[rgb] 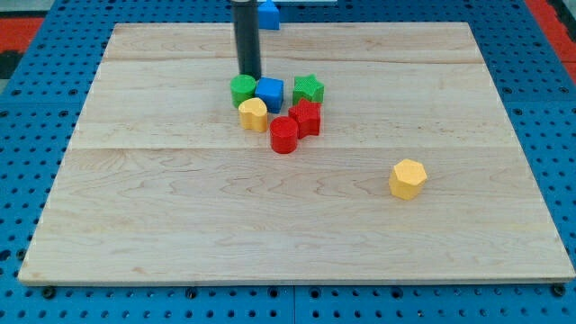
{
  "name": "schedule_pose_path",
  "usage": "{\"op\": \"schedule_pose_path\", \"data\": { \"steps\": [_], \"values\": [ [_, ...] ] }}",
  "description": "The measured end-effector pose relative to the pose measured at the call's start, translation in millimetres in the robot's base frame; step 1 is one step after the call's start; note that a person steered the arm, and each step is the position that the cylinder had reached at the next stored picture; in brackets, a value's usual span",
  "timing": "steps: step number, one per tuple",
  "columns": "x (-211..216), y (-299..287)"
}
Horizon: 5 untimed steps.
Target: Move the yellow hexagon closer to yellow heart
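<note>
The yellow hexagon (408, 178) lies alone on the wooden board toward the view's right, below centre. The yellow heart (254, 114) sits in a tight cluster near the view's top centre, far to the hexagon's left. My tip (249, 75) stands at the cluster's top edge, just above the green round block (242, 90) and the blue cube (269, 93), far from the hexagon.
The cluster also holds a green star (308, 88), a red block (306, 118) and a red cylinder (284, 135). Another blue block (268, 13) lies beyond the board's top edge. The board (180, 225) rests on a blue pegboard surface.
</note>
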State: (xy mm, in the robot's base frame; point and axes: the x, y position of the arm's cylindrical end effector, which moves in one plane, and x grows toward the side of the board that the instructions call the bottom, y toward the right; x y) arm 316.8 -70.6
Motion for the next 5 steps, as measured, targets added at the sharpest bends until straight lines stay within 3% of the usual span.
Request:
{"op": "schedule_pose_path", "data": {
  "steps": [1,2,3,4,5],
  "values": [
    [5,-17],
    [-24,10],
    [-30,110],
    [-3,213],
    [72,241]
  ]
}}
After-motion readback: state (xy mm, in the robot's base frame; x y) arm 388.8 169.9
